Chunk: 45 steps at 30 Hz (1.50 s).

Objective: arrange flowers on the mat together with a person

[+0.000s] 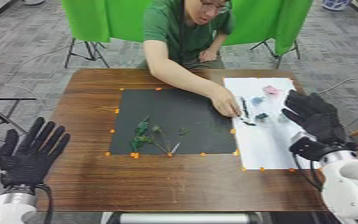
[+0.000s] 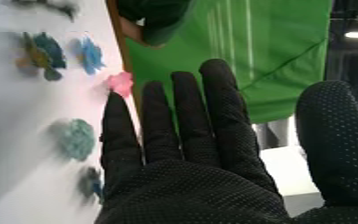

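In the head view, my left hand (image 1: 31, 152) is at the table's left edge, palm up with straight fingers. My right hand (image 1: 313, 116) is over the right side of the white mat (image 1: 269, 145), its fingers straight; in the right wrist view the right hand (image 2: 193, 187) holds nothing. Green stems (image 1: 142, 134) and a sprig (image 1: 160, 136) lie on the black mat (image 1: 171, 107). On the white mat are a pink flower (image 1: 270, 90), a blue flower (image 1: 257, 100) and a dark flower (image 1: 262, 116). A person's hand (image 1: 226, 104) touches down by dark stems (image 1: 245, 111) at its left edge.
The brown table (image 1: 149, 187) has orange marks around both mats. A person in green leans over its far side, one arm across the black mat. In the right wrist view, a pale green flower (image 2: 74, 140) and a pink flower (image 2: 119, 84) lie near my right hand's fingers.
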Available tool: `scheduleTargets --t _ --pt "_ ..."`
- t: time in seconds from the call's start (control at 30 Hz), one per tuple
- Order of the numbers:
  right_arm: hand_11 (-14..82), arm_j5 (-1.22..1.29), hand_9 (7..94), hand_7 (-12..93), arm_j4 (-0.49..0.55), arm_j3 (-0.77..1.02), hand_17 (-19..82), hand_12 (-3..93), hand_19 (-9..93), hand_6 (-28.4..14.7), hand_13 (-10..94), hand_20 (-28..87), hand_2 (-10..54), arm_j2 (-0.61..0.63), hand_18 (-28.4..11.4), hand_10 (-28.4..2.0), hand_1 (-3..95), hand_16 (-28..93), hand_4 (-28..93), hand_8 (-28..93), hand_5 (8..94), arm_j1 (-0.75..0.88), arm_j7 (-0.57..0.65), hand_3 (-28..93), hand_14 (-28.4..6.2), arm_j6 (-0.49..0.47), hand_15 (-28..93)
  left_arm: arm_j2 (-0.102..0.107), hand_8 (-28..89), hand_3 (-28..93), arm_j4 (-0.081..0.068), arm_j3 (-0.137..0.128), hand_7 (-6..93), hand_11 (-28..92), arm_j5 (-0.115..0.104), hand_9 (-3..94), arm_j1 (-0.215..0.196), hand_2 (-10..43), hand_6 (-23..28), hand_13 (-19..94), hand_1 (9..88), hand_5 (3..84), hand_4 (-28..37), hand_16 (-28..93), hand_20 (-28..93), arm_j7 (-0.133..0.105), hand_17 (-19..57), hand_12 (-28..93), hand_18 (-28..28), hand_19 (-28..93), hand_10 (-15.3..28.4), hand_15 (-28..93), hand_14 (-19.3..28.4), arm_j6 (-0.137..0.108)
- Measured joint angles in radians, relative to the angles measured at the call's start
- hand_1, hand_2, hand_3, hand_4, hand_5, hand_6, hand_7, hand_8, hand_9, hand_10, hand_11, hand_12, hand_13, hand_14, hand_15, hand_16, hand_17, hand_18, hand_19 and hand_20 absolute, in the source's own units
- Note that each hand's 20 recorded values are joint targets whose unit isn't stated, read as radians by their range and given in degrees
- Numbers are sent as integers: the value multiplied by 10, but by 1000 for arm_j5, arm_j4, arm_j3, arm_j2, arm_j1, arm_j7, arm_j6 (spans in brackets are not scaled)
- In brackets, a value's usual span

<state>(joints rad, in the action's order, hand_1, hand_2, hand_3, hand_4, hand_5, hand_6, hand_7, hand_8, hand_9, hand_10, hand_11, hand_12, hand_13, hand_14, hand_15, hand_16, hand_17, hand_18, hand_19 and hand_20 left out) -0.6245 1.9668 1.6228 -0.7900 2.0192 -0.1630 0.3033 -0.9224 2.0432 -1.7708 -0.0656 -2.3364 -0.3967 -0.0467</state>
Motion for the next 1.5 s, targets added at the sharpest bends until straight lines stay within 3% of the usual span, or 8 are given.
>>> scheduleTargets --t 0.7,0.97,1.2,1.5 --pt "51 -2 449 134 40 70 187 82 19 -31 305 209 114 -6 -117 -118 198 4 -220 -110 512 100 1 729 -83 -16 125 1 -81 690 -1 -1 76 147 0 399 1 107 71 308 252 435 -283 -65 144 2 -33 88 147 329 138 332 167 0" --pt "51 -8 448 135 -35 -137 186 84 20 -31 303 207 98 14 -117 -118 207 2 -220 -111 513 -28 9 732 -85 36 126 0 -81 691 0 0 76 146 0 399 1 107 72 307 252 435 -283 -65 144 1 -33 87 147 328 138 331 167 0" --pt "50 -36 444 139 -10 27 187 84 18 -29 303 206 65 -30 -114 -115 226 1 -218 -111 513 -35 19 735 -84 -107 126 0 -81 691 0 1 76 147 -1 399 1 107 72 306 252 435 -283 -64 145 0 -32 88 147 328 138 330 168 0" --pt "52 -115 441 156 2 28 204 89 26 -22 309 227 -6 -14 -106 -106 269 12 -214 -119 509 25 1 740 -95 -89 131 0 -80 691 0 2 75 147 -1 400 0 106 72 307 252 435 -283 -65 145 1 -33 88 147 328 138 329 165 0"
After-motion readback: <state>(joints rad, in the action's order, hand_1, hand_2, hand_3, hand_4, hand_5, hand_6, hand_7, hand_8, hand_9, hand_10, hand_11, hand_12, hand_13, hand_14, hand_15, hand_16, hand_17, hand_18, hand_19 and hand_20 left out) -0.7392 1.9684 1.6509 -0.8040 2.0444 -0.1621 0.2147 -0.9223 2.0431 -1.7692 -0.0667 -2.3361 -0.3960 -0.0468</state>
